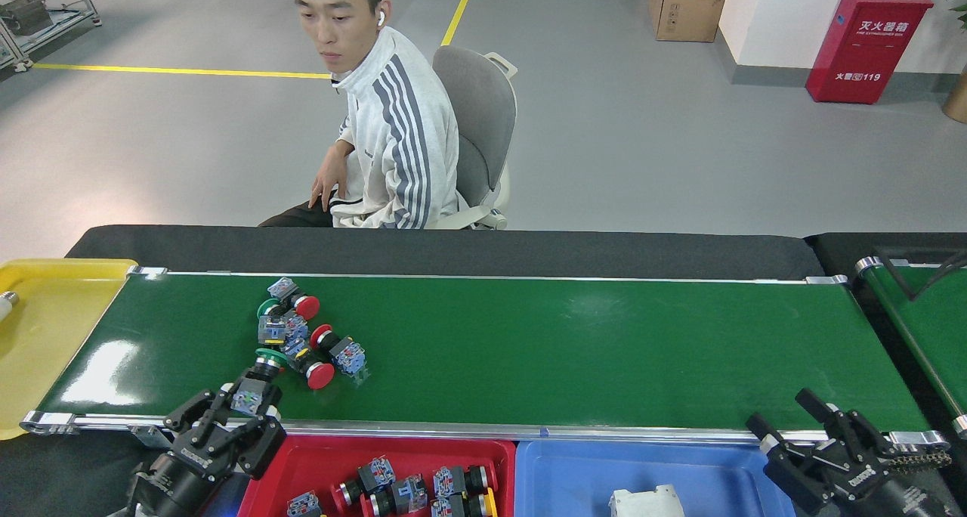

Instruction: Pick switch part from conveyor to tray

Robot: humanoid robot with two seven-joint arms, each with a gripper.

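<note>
Centrally, the conveyor (pixel 529 351) spans the head view as a glossy dark-green belt with silver rails. A cluster of switch parts (pixel 302 335) with red and green caps lies on the belt toward 9 o'clock, the pieces touching or just beside one another. At 7 o'clock the left gripper (pixel 240 417) sits over the belt's near rail with its black fingers clenched on one green-capped switch part (pixel 255 388), which stands just beside the nearest red-capped piece of the cluster. At 5 o'clock the right gripper (pixel 816 438) hangs below the near rail, its fingers spread apart and grasping nothing.

Along the bottom edge, the red tray (pixel 264 472) at 6 to 7 o'clock holds several switch parts (pixel 408 490), and the blue tray (pixel 551 472) beside it, touching its right wall, holds a white block (pixel 642 499). A yellow tray (pixel 45 328) sits at the belt's 9 o'clock end, with a small white object (pixel 6 302) at the picture's edge. A second green belt (pixel 929 328) is partly in view at 3 o'clock.

Beyond the conveyor, at 11 to 12 o'clock, a person (pixel 385 139) in a white striped jacket sits on a grey chair (pixel 480 116). A red cabinet (pixel 865 44) and a cardboard box (pixel 684 7) stand at 1 to 2 o'clock.
</note>
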